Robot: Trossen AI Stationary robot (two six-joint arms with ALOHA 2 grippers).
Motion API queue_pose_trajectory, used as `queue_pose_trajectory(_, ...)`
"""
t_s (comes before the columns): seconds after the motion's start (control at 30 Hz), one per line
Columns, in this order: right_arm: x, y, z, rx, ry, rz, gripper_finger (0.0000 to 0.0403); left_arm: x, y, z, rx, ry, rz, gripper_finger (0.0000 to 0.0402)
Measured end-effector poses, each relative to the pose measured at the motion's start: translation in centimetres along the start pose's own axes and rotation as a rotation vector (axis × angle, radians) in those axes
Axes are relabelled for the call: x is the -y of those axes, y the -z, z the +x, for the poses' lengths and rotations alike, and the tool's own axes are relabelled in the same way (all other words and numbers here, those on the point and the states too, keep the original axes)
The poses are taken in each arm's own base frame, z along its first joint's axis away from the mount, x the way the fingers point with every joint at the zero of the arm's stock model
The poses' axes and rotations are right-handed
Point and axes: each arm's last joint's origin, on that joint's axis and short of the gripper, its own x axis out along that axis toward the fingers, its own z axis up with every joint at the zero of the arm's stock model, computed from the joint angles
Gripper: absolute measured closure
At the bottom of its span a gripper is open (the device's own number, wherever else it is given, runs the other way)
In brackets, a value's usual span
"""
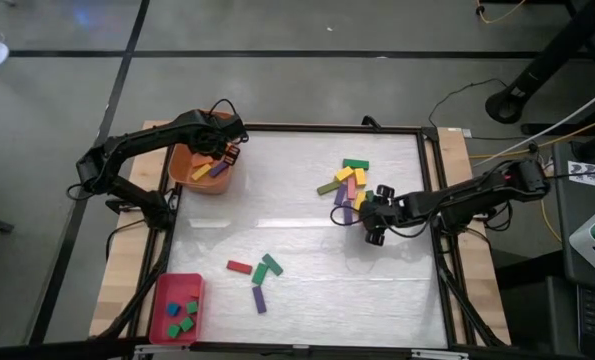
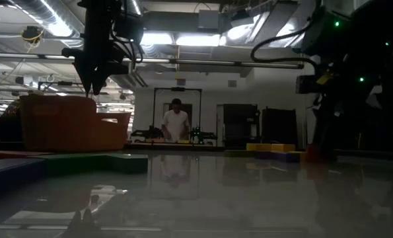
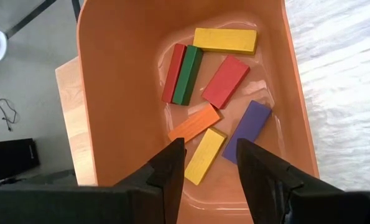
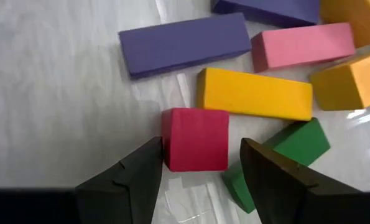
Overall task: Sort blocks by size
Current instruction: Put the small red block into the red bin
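Left gripper (image 3: 209,171), fingers spread and empty, hangs over the orange tub (image 3: 122,93) collecting long bars; right gripper (image 4: 200,180), fingers spread, straddles a red cube (image 4: 195,138) beside the block cluster (image 1: 348,185), apparently to pick it.

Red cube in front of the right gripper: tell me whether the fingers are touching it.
Cannot tell. In the right wrist view the open right gripper straddles the small red cube; the dark left finger meets its outline, with no plain gap or contact, but a narrow gap shows at the right finger.

A robotics lab or workshop. The framed bench (image 1: 307,250) stands on a bare concrete floor (image 1: 307,25) with loose cables (image 1: 457,95) trailing beside it. Across the room run fluorescent ceiling lights (image 2: 57,13), dark equipment racks (image 2: 239,125), and a person (image 2: 176,122) stands at a far worktable.
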Motion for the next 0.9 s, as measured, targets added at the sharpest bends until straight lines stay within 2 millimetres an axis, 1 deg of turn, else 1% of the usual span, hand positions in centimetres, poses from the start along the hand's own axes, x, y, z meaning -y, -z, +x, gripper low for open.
queue_pose_trajectory(0.2,-0.1,0.4,0.8,0.003,0.012,-0.003,0.0189,0.1,-0.1,0.0,0.008,0.006,-0.006,0.0270)
queue_pose_trajectory(0.4,-0.1,0.8,1.2,0.020,0.007,-0.007,0.0191,0.8,-0.2,-0.3,0.053,0.042,0.002,0.0270)
queue_pose_trajectory(0.5,-0.2,0.9,1.3,0.034,0.002,-0.015,0.0208,1.2,-0.2,-0.6,0.078,0.063,0.030,0.0270)
queue_pose_trajectory(0.7,-0.2,0.7,1.3,0.050,0.001,-0.027,0.0271,2.4,0.6,-1.4,0.110,0.096,0.084,0.0270)
queue_pose_trajectory(0.8,-0.2,0.6,1.2,0.057,-0.010,-0.040,0.0272,3.4,1.3,-2.2,0.137,0.129,0.105,0.0270)
queue_pose_trajectory(0.9,-0.3,0.3,1.0,0.059,-0.045,-0.060,0.0272,4.9,2.1,-3.3,0.178,0.224,0.119,0.0270)
